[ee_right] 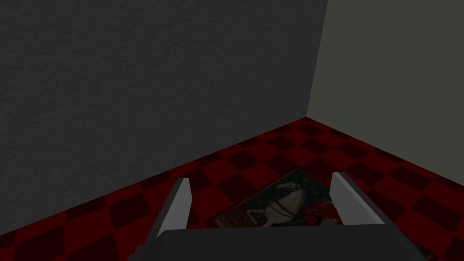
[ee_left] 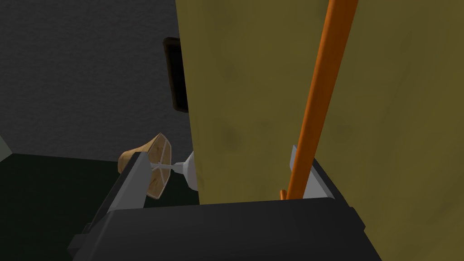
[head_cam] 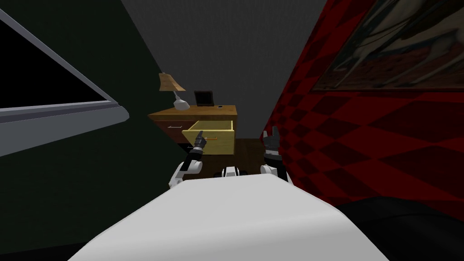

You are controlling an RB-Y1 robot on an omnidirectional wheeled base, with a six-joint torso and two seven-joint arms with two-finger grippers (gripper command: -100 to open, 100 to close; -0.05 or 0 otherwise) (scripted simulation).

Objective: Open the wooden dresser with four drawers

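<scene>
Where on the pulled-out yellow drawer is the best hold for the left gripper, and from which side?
The orange bar handle on the drawer front, approached head-on from the front. It is a thin rod on an otherwise flat face, so the jaws can likely close across it. The left gripper has the rod between its open jaws, near one finger.
</scene>
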